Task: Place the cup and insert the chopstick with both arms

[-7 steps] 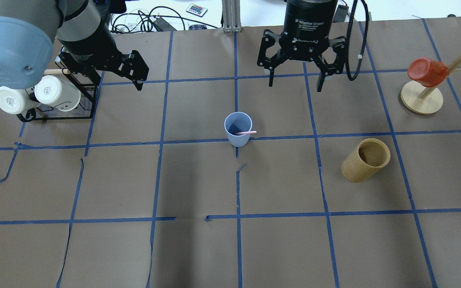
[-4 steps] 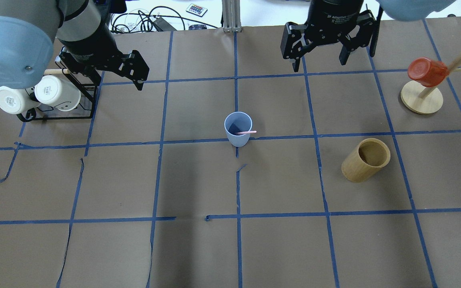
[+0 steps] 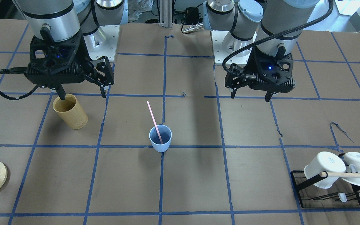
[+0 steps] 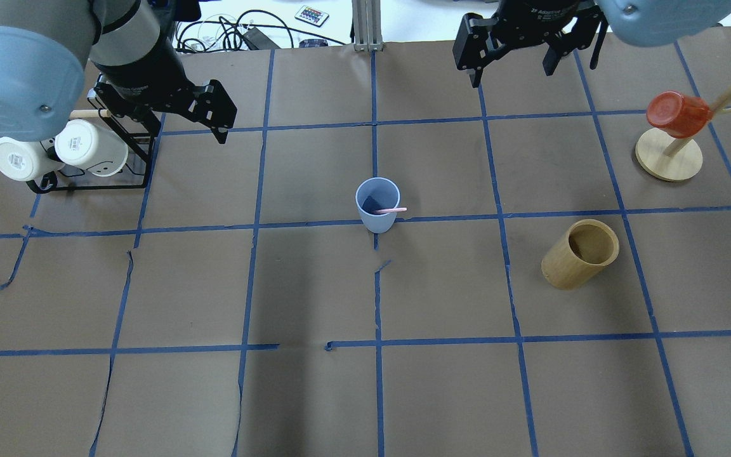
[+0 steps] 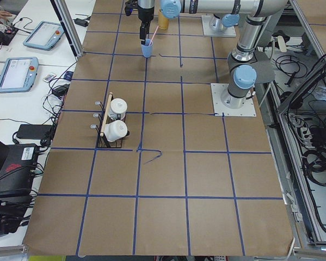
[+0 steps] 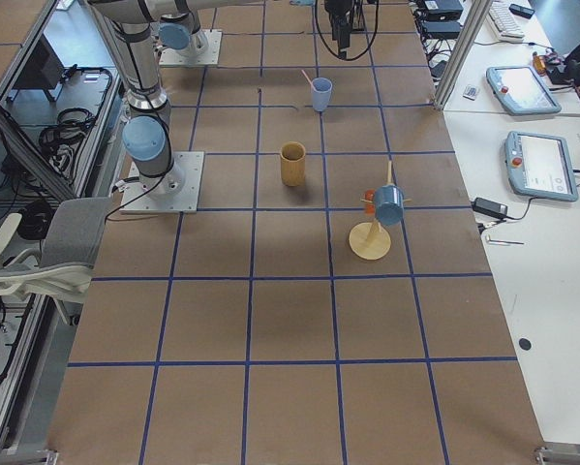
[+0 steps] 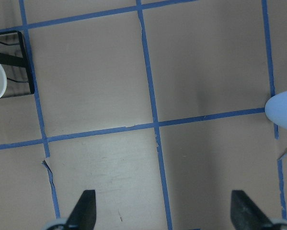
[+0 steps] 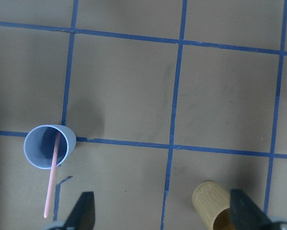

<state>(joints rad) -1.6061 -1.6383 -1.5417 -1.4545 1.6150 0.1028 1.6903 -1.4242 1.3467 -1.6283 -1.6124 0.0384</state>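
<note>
Looking at my right claw [image 3: 83, 93] first, I see its jaws spread wide with nothing between them. It hangs above the worktop [image 3: 198, 181], to the robot's right of the cup and back toward the bases. My left claw [image 3: 250, 96] is spread just as wide and is also empty, hanging on the cup's other side, well apart from it.

The cup [image 3: 160, 139] stands upright on a crossing of tape lines, roughly midway between the two claws. The chopstick [image 3: 153, 117] has its lower end down inside the cup. It leans on the rim, and its upper part pokes out tilted toward the robot's right. I judge both steps done: the cup is placed and the stick is inserted. Nothing seems left for me except perhaps parking the arms.

The worktop is brown paper gridded with blue tape, torn and curling in a few spots near the cup. To the cup's right, as the robot counts, stands a tan wooden cylinder [image 3: 70, 112]. Farther that way a red cup [image 4: 678, 114] hangs on a wooden stand [image 4: 668, 155]. Well off to the cup's left, white mugs [image 3: 323, 170] sit on a black rack [image 3: 302, 187].

Beyond the cup, on the operators' side, there are white tables with tablets [image 5: 13, 73] and loose cables. A grey chair [image 6: 38, 252] sits behind the bases.
</note>
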